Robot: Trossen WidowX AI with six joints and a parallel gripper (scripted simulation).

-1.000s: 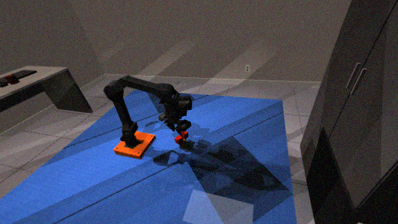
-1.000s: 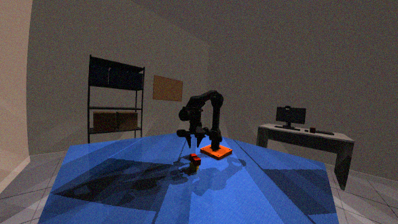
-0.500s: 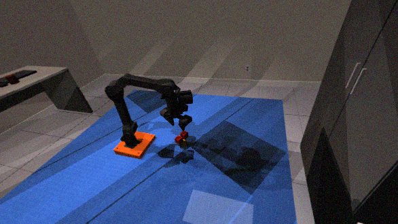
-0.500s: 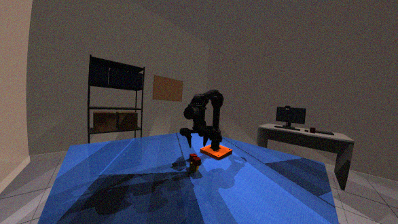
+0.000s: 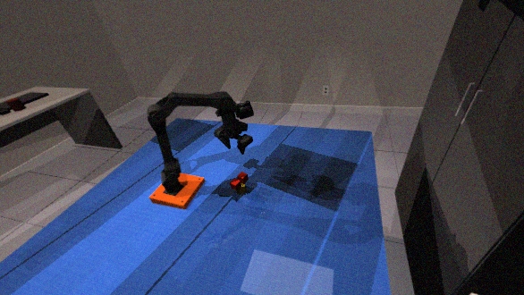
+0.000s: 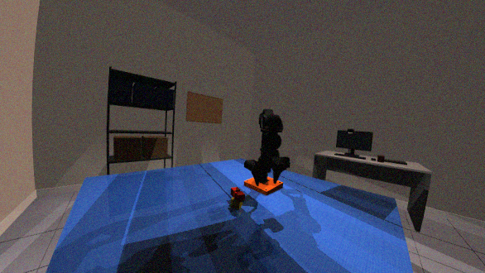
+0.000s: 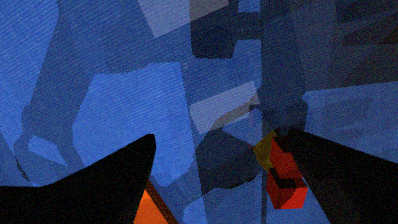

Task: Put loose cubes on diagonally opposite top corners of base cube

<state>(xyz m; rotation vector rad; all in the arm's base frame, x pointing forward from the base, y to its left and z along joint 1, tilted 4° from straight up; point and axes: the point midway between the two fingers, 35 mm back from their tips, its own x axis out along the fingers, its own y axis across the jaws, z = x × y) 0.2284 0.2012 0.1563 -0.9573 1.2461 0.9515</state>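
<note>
Fingers: the fingers (image 5: 244,143) (image 6: 280,167) stand wide open with nothing between them; in the top view they point down, above and apart from the cubes at the middle of the frame.
Red cubes: the two red cubes, the upper one (image 5: 241,176) (image 6: 235,189) (image 7: 282,160) and the lower one (image 5: 235,183) (image 6: 238,196) (image 7: 287,196) in each frame, sit on the yellow base cube, offset from each other; whether a small gap parts them is too small to tell.
Yellow base cube: the yellow base cube (image 5: 242,188) (image 6: 236,203) (image 7: 262,152) is partly hidden beneath them, at lower right in the wrist view.
Arm: the black arm (image 5: 197,99) (image 6: 271,141) rises from an orange plate (image 5: 192,192) (image 6: 265,190) (image 7: 150,210), left of centre in the top view.
Worktop: the blue worktop (image 5: 112,232) (image 6: 352,232) (image 7: 125,110) carries cubes and plate.
</note>
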